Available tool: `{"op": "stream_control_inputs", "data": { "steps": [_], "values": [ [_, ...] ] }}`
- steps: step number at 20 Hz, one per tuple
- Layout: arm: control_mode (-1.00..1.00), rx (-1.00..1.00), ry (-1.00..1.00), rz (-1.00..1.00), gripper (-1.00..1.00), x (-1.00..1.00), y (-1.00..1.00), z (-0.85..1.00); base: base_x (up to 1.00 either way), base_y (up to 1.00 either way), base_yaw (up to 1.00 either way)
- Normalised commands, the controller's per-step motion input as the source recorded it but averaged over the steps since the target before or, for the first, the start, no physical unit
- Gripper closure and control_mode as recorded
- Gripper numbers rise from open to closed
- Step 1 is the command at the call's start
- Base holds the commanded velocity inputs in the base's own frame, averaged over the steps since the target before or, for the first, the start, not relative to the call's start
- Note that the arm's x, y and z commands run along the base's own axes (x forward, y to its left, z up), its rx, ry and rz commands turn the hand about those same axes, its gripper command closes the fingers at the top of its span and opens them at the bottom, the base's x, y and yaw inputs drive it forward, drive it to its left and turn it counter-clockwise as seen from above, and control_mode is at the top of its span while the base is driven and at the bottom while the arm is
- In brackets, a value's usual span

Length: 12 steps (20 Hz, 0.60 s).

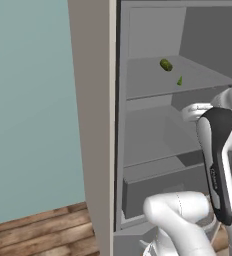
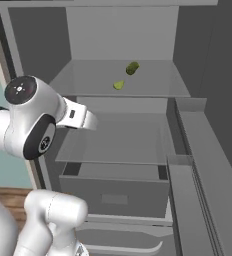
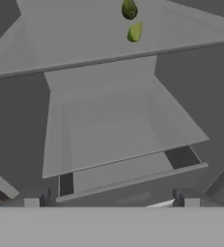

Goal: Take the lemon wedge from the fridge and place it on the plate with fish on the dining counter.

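Note:
The fridge (image 2: 118, 35) stands open in front of me. The lemon wedge (image 2: 119, 85) (image 1: 179, 80) (image 3: 134, 32), tiny and yellow-green, lies on its upper shelf near the front. My gripper (image 3: 111, 202) is open with nothing between its fingertips. It hangs in front of the middle shelf, below the wedge and well short of it. The hand looks down into the fridge. The plate with fish and the dining counter are out of view.
A darker olive-green rounder item (image 2: 132, 68) (image 1: 166, 64) (image 3: 129, 8) sits just behind the wedge on the same shelf. Below are a bare middle shelf (image 2: 113, 140) and a drawer (image 2: 115, 192). The door's racks (image 2: 198, 175) run along the right, and a pale side panel (image 1: 95, 125) along the left.

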Motion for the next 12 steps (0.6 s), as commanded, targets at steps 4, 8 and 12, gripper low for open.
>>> {"op": "stream_control_inputs", "data": {
  "steps": [4, 8, 12],
  "values": [
    [-1.00, 0.00, 0.01, -0.09, -1.00, 0.33, -0.21, 0.94, 0.00, 0.00, 0.00],
    [-1.00, 0.00, 0.00, 0.00, -1.00, 0.31, -0.06, 0.94, 0.00, 0.00, 0.00],
    [-1.00, 0.00, 0.06, 0.01, -1.00, 0.54, 0.00, 0.13, 0.00, 0.00, 0.00]
  ]
}}
